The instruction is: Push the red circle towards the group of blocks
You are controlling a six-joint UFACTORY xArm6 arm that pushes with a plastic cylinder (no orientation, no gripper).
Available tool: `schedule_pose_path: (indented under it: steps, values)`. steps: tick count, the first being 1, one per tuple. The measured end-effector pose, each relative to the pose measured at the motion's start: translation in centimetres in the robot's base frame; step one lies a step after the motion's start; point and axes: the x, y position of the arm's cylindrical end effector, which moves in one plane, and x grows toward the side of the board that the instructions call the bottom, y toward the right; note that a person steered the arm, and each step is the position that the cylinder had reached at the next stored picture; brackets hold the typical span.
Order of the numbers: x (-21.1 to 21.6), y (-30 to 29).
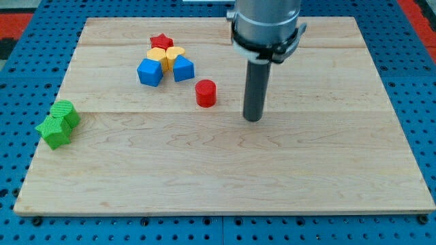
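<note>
The red circle [206, 93] is a short red cylinder standing on the wooden board [225, 177], just below and right of the group of blocks. The group holds a red star [161, 41], two yellow blocks [167, 56], a blue cube [150, 71] and a blue triangular block [182, 69], all touching. My tip [253, 118] rests on the board to the right of the red circle and slightly lower in the view, apart from it by a clear gap.
Two green blocks [58, 123] sit together near the board's left edge. The board lies on a blue perforated surface [20, 82]. The arm's grey body [266, 24] hangs over the board's top middle.
</note>
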Motion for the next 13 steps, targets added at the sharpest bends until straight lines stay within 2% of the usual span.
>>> schedule_pose_path:
  steps: [1,3,4,5,6,11,12,13]
  values:
    - [-0.1,-5.8]
    - [-7.1,-4.5]
    - [-8.7,-2.8]
    - [-6.6,-2.1]
    - [-6.6,-6.8]
    - [-8.4,-8.0]
    - [-7.2,-11.1]
    - [-8.2,-10.9]
